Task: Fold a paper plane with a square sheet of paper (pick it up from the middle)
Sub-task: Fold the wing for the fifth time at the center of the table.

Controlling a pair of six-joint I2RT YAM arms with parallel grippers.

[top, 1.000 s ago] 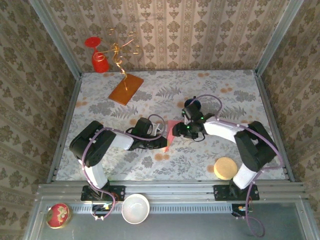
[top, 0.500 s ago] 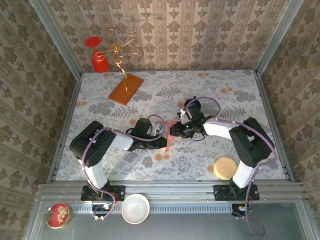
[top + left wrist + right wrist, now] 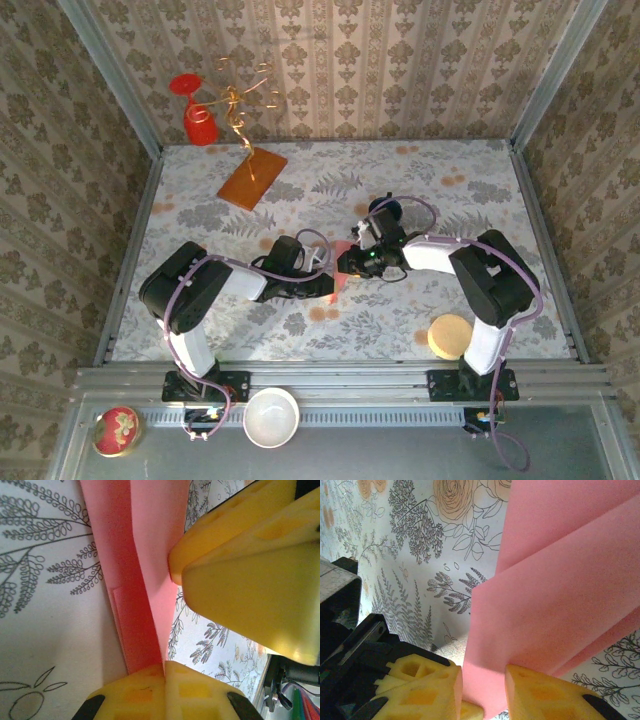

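Note:
The pink sheet of paper (image 3: 340, 258) is folded along a crease and stands on edge at the middle of the table, between my two grippers. My left gripper (image 3: 328, 284) is shut on it, and in the left wrist view its yellow fingertips (image 3: 140, 692) pinch the crease of the paper (image 3: 150, 555). My right gripper (image 3: 347, 264) meets the paper from the right. In the right wrist view its jaws (image 3: 484, 680) stand a little apart, with a flap of the paper (image 3: 560, 580) running down into the gap. The right gripper's fingers (image 3: 240, 580) touch the flap's edge.
An orange-brown board (image 3: 252, 178) lies at the back left, with a gold wire stand (image 3: 240, 95) and a red cup (image 3: 198, 122) behind it. A round tan disc (image 3: 450, 336) sits front right. A white bowl (image 3: 271, 416) and a red round thing (image 3: 117, 430) rest on the near rail.
My right gripper has moved slightly left onto the paper and its jaws have narrowed around the flap. The left gripper has held still, shut on the crease.

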